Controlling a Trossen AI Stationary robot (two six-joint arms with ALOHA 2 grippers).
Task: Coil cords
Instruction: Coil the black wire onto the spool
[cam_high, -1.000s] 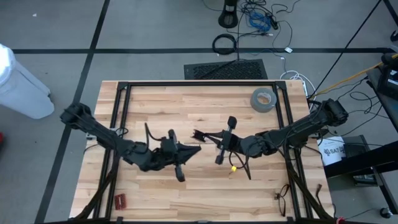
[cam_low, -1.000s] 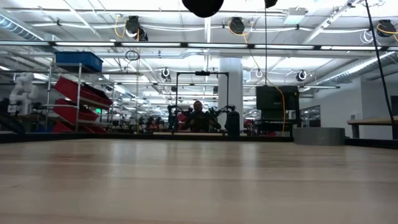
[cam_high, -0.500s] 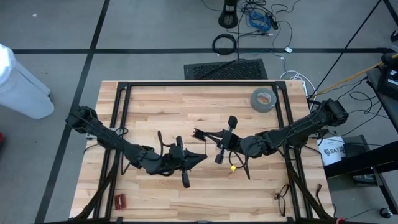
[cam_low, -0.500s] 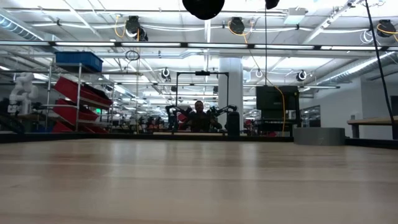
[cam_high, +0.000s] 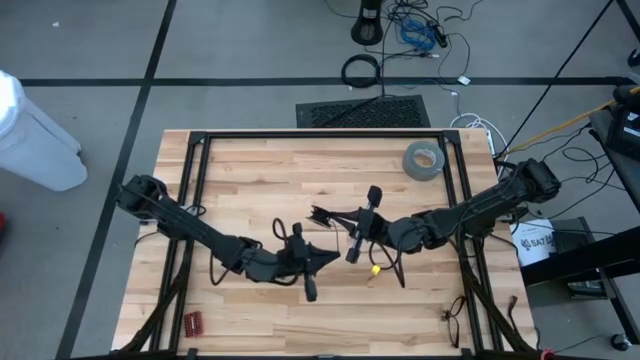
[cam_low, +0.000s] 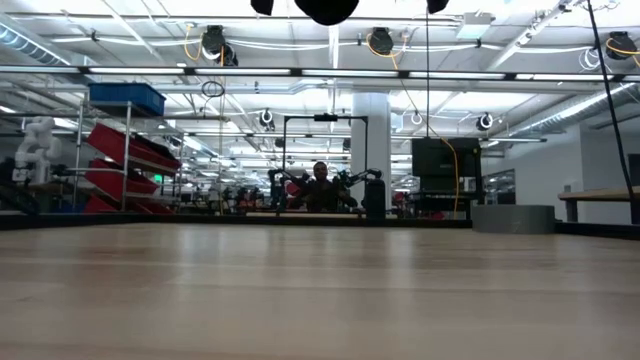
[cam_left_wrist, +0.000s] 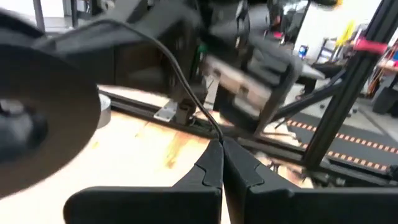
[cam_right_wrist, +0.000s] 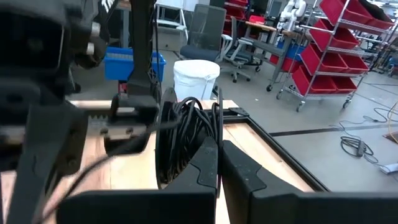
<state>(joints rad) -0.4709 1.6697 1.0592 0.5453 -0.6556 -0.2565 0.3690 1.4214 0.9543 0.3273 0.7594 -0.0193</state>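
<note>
On the wooden table (cam_high: 250, 170), the left gripper (cam_high: 330, 259) has slid rightward since a second ago, fingers shut on the thin cord (cam_left_wrist: 186, 93). The right gripper (cam_high: 322, 215), near mid-table, is clamped on the cord's coiled bundle (cam_right_wrist: 186, 134), loops upright.

Bright overhead lighting, blurred left wrist view

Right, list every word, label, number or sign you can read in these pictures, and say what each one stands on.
"SAT": partial dark letters on the white container on the floor beside the table's right edge, high view; the rest of the print is too small to read.
Grey tape roll: no readable print.
Blue bin on the shelving, low view: no readable label.
White bucket, right wrist view: no print visible.
Nothing else is legible.
</note>
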